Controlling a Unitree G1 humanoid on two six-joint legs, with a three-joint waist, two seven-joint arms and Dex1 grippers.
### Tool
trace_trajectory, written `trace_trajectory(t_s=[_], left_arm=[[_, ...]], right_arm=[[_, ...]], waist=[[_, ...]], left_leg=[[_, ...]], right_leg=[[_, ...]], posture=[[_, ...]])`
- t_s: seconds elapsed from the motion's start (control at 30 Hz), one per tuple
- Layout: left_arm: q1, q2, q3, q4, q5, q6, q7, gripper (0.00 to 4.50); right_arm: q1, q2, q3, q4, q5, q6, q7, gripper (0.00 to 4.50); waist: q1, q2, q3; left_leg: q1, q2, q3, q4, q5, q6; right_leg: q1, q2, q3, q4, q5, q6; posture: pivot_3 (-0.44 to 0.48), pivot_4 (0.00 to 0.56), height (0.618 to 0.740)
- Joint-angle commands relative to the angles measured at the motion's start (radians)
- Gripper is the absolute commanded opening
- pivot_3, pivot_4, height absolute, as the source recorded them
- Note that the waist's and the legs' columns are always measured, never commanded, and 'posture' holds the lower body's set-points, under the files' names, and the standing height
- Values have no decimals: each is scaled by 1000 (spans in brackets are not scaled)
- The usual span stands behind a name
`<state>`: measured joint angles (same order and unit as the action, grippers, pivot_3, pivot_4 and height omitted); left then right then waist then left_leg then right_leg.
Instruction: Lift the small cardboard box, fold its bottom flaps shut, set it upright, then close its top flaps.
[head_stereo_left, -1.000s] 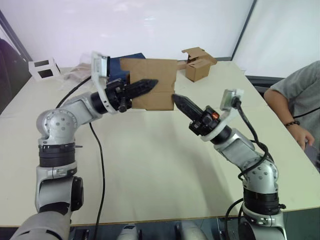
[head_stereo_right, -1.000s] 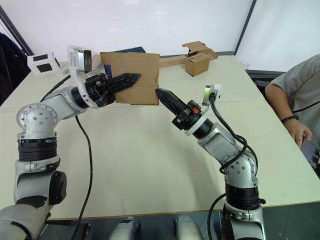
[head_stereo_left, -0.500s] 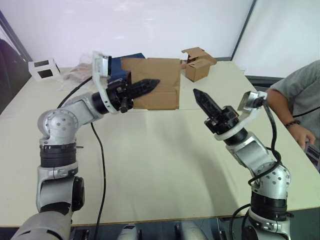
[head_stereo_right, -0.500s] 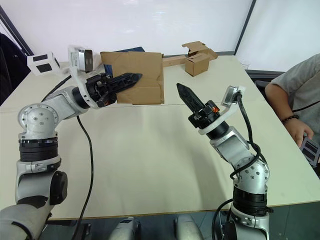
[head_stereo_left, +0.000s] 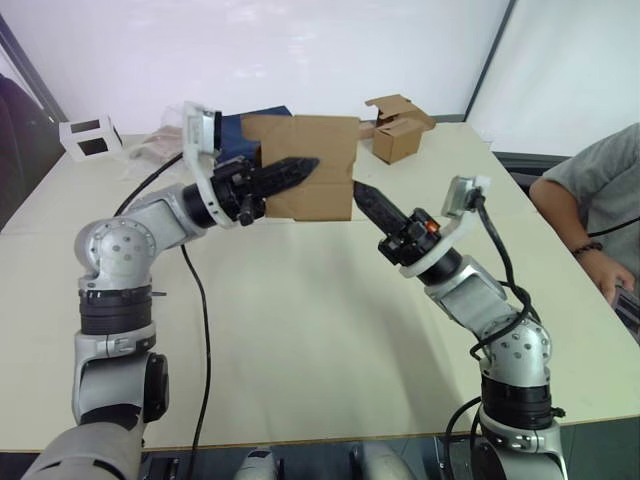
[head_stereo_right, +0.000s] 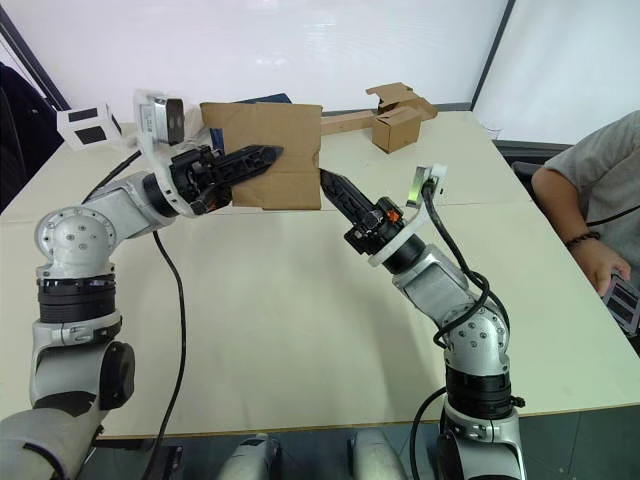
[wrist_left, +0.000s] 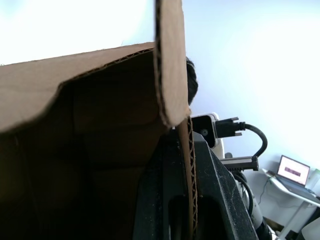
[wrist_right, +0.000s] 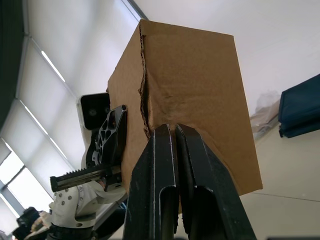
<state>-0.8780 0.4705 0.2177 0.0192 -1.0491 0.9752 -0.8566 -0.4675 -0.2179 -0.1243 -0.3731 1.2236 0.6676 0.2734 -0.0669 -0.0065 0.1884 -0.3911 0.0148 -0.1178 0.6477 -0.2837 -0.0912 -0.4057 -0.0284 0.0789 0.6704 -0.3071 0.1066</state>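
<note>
Cardboard box (head_stereo_left: 312, 165) aloft | left hand (head_stereo_left: 308, 166) clamps wall | right hand (head_stereo_left: 360, 192) closed, seemingly touching

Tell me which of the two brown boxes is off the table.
The bigger box, held up by the left end effector. The smaller box with open flaps sits on the table's far edge.

The small cardboard box (head_stereo_left: 312, 165) is matt brown corrugated card with rough fluted edges, the fingers (wrist_right: 170, 200) are smooth, slightly glossy black plastic, and the desk (head_stereo_left: 300, 330) is smooth, matt and cream-coloured.
</note>
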Motion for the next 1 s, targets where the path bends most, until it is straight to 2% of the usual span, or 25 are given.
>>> trace_trajectory(t_s=[0.03, 0.13, 0.23, 0.33, 0.47, 0.63, 0.73, 0.87, 0.97, 1.0], left_arm=[[-18, -6, -7, -27, -3, -9, -4, 0], [-29, 2, -34, -27, 24, -14, -20, 0], [-91, 34, -115, 0, 111, -18, -45, 0], [-172, 90, -282, 52, 276, -53, -114, 0], [-292, 154, -519, 121, 471, -120, -290, 0], [-408, 161, -781, 250, 740, -319, -494, 0], [-436, 143, -842, 321, 828, -416, -579, 0], [-471, 101, -944, 404, 991, -576, -658, 0], [-481, 64, -981, 398, 1059, -585, -694, 0], [-481, 60, -982, 398, 1074, -581, -705, 255]], right_arm=[[-7, -9, 25, -59, 1, 10, 26, 138], [27, -57, -30, -64, 12, 13, 25, 138], [86, -151, -93, -80, 5, 27, 34, 138], [141, -233, -113, -89, -35, 35, 66, 138], [194, -311, -146, -97, -54, 42, 105, 138], [258, -412, -145, -142, -161, 24, 153, 138], [273, -432, -131, -162, -203, 19, 164, 138], [289, -406, -129, -201, -215, 11, 144, 138], [311, -383, -112, -224, -251, 3, 121, 138], [315, -380, -109, -228, -259, 3, 119, 53]], waist=[[-1, 0, 0], [2, 0, 0], [13, -1, 0], [15, -1, 0], [20, 0, 0], [22, 0, 1], [21, 0, 1], [23, -1, 1], [25, -1, 1], [25, -1, 1]], left_leg=[[0, 0, 0, 0, 0, 0], [0, 0, 0, 0, 0, 0], [0, 0, 0, 0, 0, 0], [0, 0, 0, 0, 0, 0], [1, 0, 1, -1, 0, 0], [0, -1, 1, 0, 0, 1], [0, 0, 1, -1, 0, 1], [0, 0, 1, 0, -1, 1], [-1, 0, 1, 0, -1, 1], [-1, 0, 1, 0, -1, 1]], right_leg=[[0, 0, 0, 0, 0, 0], [0, 0, 0, 0, 0, 0], [0, 0, 0, -1, 0, 0], [1, 0, 0, -1, 0, 0], [1, 1, 1, -1, 0, 0], [1, 1, 1, -2, 0, 0], [1, 2, 1, -2, 0, 0], [1, 2, 1, -2, 0, 0], [1, 1, 1, -2, 0, 0], [1, 1, 1, -3, 0, 0]], posture=[[0, 150, 740], [0, 150, 740], [0, 150, 740], [0, 150, 740], [0, 150, 740], [0, 150, 740], [0, 150, 740], [0, 150, 740], [0, 150, 740], [0, 150, 740]])
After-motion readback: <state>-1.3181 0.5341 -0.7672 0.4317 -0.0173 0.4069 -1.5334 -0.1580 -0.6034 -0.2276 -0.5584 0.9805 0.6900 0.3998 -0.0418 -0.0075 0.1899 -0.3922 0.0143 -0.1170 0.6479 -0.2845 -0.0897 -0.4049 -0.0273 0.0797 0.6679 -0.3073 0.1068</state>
